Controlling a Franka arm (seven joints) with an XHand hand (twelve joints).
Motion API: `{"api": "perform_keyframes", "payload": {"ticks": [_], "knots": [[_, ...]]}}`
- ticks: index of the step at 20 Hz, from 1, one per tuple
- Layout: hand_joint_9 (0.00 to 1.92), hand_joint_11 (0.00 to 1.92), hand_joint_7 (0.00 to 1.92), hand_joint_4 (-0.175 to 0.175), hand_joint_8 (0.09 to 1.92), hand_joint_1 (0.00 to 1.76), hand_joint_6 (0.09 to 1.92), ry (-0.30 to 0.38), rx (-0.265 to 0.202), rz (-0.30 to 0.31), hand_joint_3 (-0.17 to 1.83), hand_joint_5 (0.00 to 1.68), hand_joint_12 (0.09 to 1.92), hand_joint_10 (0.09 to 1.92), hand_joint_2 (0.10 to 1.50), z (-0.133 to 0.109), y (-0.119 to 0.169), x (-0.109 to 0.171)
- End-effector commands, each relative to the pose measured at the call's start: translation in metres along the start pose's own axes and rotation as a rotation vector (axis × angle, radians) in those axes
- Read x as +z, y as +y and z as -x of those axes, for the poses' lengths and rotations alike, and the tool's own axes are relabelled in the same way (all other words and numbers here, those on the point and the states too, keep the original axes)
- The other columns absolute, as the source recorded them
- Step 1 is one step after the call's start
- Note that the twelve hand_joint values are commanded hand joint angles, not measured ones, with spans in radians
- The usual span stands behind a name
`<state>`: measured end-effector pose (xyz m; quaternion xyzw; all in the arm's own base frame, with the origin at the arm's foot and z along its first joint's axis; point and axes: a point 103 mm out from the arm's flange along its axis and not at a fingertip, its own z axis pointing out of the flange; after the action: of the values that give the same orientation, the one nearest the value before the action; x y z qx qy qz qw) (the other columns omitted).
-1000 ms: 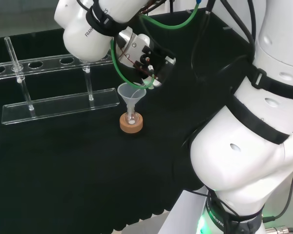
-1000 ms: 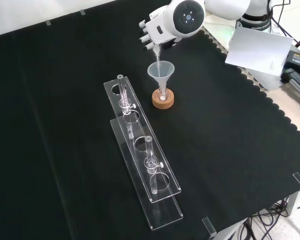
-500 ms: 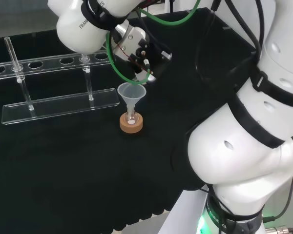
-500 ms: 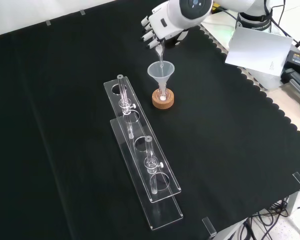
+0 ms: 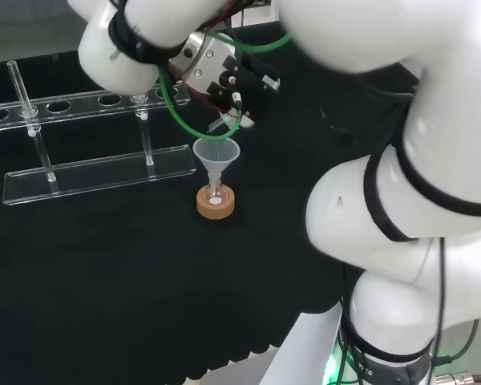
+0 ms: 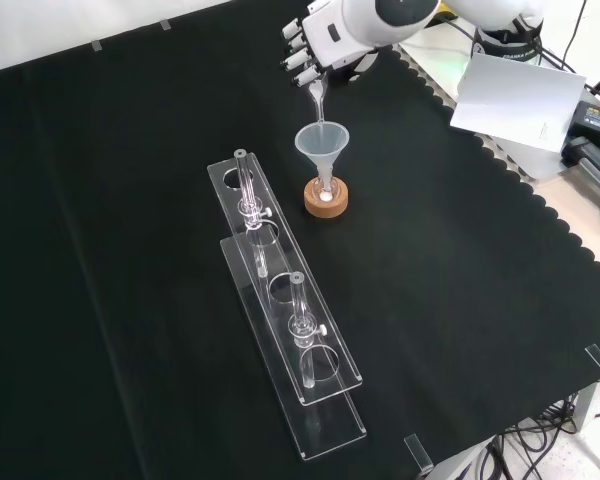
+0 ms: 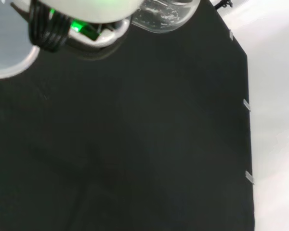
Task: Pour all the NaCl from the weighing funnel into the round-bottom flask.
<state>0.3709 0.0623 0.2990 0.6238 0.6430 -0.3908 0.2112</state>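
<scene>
The hand [image 6: 332, 38] keeps its fingers curled on the weighing funnel [image 6: 317, 96], tip above the funnel [image 6: 322, 143] in the round-bottom flask [image 6: 325, 199]; leftover salt may fall on the cloth [image 6: 460, 260]

Your hand [image 6: 325, 40] sits above the funnel [image 6: 322, 143], a bit toward the top-left of it in the front view, clear of its rim. Fingers [image 6: 298, 58] are curled, pointing down and left in that view, pinching the clear weighing funnel [image 6: 317, 97], whose spout hangs down toward the funnel mouth. In the head view your hand [image 5: 224, 76] is above and just right of the funnel, with the arm's white links [image 5: 401, 152] arching over from the right.
</scene>
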Motion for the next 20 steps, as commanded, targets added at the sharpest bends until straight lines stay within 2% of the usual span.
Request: {"api": "perform_keyframes", "payload": {"ticks": [1,14,20], "knots": [[1.31,1.14,0.87,0.175,0.60,1.13,0.50,-0.064,-0.028,-0.081,0.58,1.35,0.82,0.09,0.67,-0.016,0.009,0.035],[1.31,1.13,0.87,0.175,0.60,1.13,0.51,-0.074,-0.015,-0.050,0.58,1.35,0.82,0.09,0.67,-0.011,0.008,0.026],[1.31,1.13,0.86,0.175,0.60,1.13,0.51,-0.103,-0.017,-0.049,0.58,1.34,0.82,0.09,0.67,-0.013,0.008,0.022]]}}
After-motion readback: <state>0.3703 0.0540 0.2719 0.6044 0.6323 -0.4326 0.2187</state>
